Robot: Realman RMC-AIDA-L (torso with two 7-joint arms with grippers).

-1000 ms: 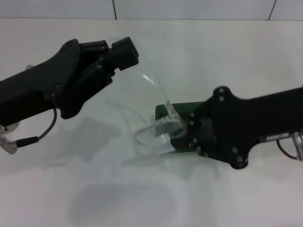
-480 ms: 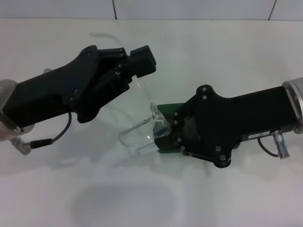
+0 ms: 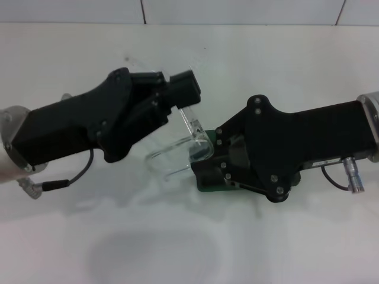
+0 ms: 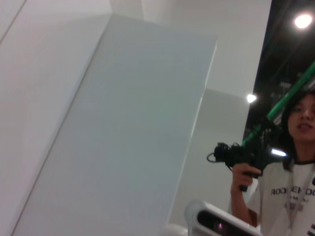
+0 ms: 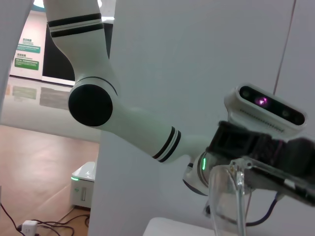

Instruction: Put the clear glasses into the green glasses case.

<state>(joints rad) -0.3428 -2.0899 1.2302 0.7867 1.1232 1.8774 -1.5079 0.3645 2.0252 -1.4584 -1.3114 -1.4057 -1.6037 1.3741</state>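
Left tool (image 3: pixel 185 90) over the white tabletop (image 3: pixel 249 65), clamped on one arm of the glasses. Glasses hang off its tip toward the right tool, clear of the tabletop as far as I can tell; one clear arm runs from the left tool tip down to the lens at the right tool's front, the other trailing back beneath the left tool's body.

Right tool (image 3: pixel 216 157) is at the glasses' far end, well above the case (image 3: pixel 207 180). Can't tell if its fingers are apart or together, or whether they touch the lens; the wrist body hides them.

Case lies on the tabletop directly under the right tool, mostly covered by it; only a green strip shows at the tool's near edge. Can't tell if the lid is up.

Right wrist view: glasses (image 5: pixel 231 196) up close, with the left tool (image 5: pixel 256 147) gripping them behind. Left wrist view shows only wall panels, a white wrist camera and a person (image 4: pixel 290 172) holding a handheld device (image 4: pixel 241 155).
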